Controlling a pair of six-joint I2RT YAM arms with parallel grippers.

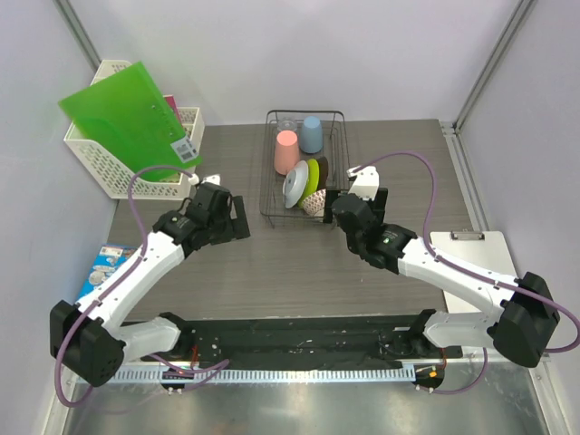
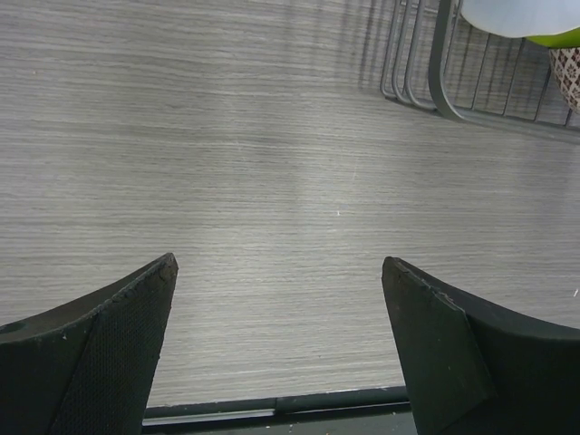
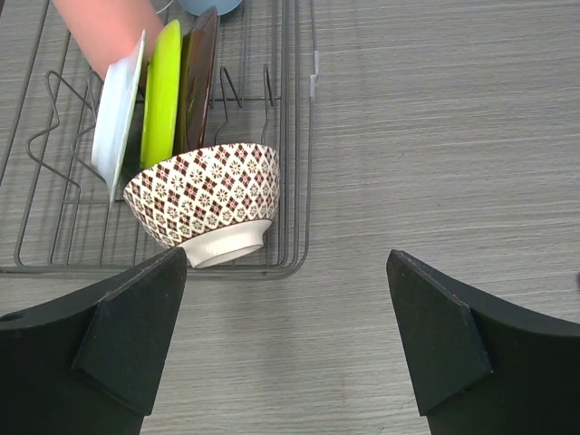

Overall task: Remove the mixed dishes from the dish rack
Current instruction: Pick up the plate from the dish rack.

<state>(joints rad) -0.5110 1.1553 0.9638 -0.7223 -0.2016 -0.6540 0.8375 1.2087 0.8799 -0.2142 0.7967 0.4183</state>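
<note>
The black wire dish rack [image 1: 305,112] stands at the table's back centre. It holds a pink cup [image 1: 286,151], a light blue cup [image 1: 312,134], a grey-white plate [image 1: 294,185], a yellow-green plate [image 1: 312,177], a dark red plate [image 3: 198,80] and a patterned bowl [image 1: 314,205]. My right gripper [image 3: 286,263] is open and empty, just in front of the rack's near right corner, with the bowl [image 3: 204,204] ahead to the left. My left gripper [image 2: 279,263] is open and empty over bare table, left of the rack [image 2: 444,91].
A white lattice basket [image 1: 127,168] with a green folder [image 1: 127,113] stands at the back left. A clipboard [image 1: 471,258] lies at the right edge, a blue packet [image 1: 107,263] at the left edge. A black mat [image 1: 299,331] runs along the near edge.
</note>
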